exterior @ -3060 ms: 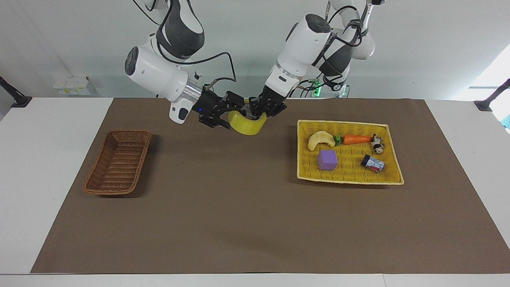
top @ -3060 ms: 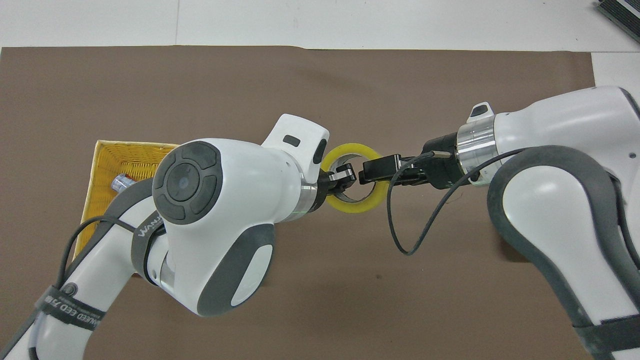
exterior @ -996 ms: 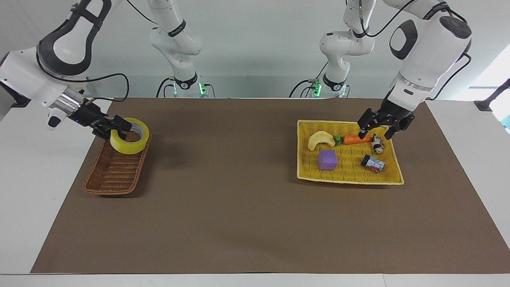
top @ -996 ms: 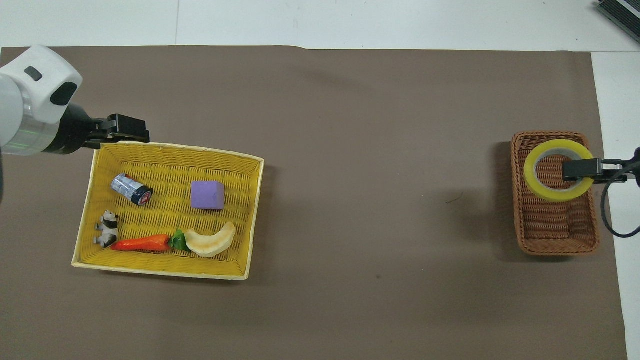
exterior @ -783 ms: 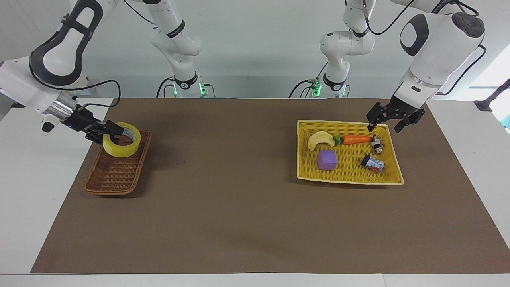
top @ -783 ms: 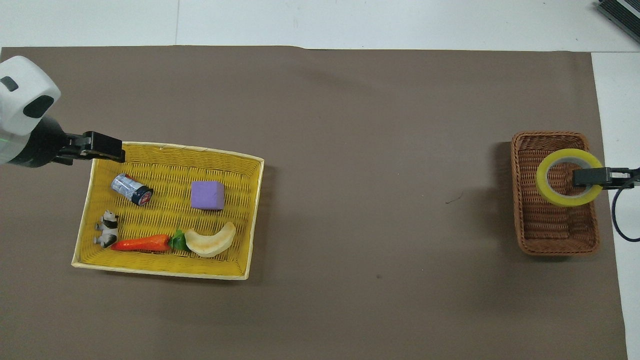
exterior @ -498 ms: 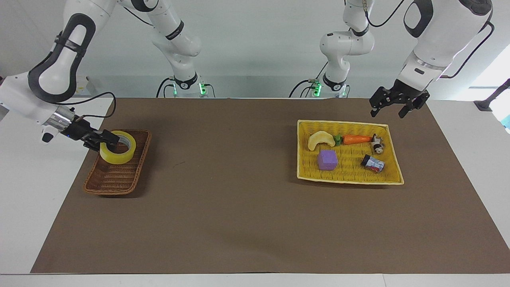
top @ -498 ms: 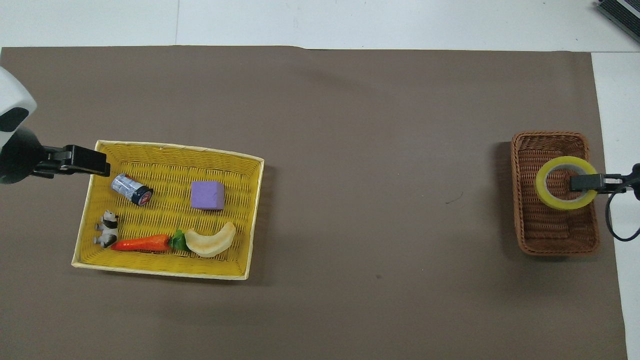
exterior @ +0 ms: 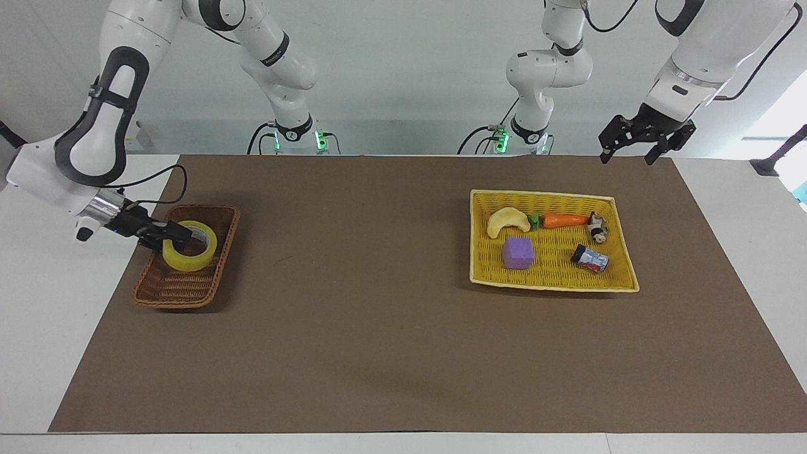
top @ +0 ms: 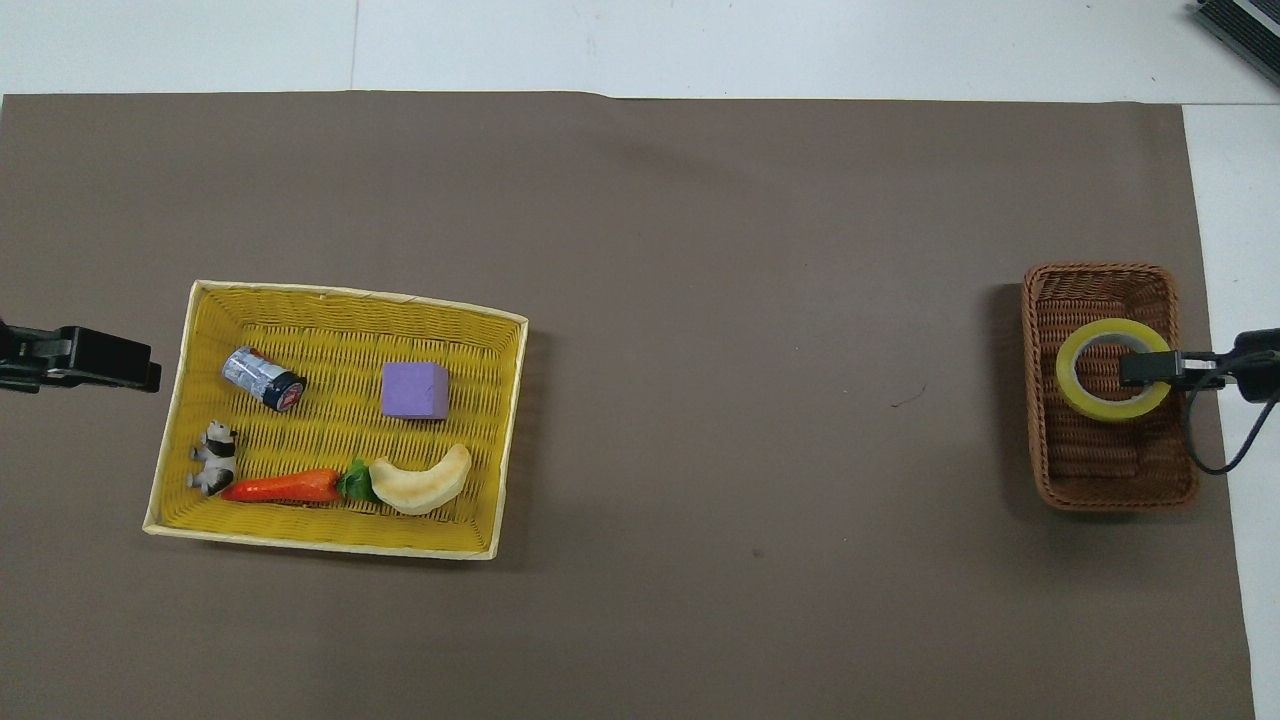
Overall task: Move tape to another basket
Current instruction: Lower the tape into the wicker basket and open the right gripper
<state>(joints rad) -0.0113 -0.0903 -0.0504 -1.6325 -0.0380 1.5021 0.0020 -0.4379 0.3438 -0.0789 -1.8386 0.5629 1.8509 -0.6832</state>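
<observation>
The yellowish tape [exterior: 186, 260] sits low inside the brown wicker basket [exterior: 179, 289] at the right arm's end of the table. My right gripper [exterior: 171, 237] is shut on the roll's rim, one finger inside the core. From above, the tape [top: 1104, 411] lies in the middle of the basket [top: 1110, 475] with the right gripper [top: 1142, 368] on its edge. My left gripper [exterior: 630, 150] is open and empty, raised over the table beside the yellow tray; its tip also shows in the overhead view [top: 135, 366].
A flat yellow woven tray [exterior: 548, 285] at the left arm's end holds a purple cube [exterior: 518, 253], a carrot [exterior: 564, 221], a pale crescent [exterior: 508, 221], a small can [exterior: 590, 258] and a panda figure [exterior: 597, 229]. A brown mat [exterior: 378, 315] covers the table.
The right gripper took the tape from the left gripper, carried it to the brown basket and lowered it in. The left gripper, empty, withdrew past the yellow tray and rose.
</observation>
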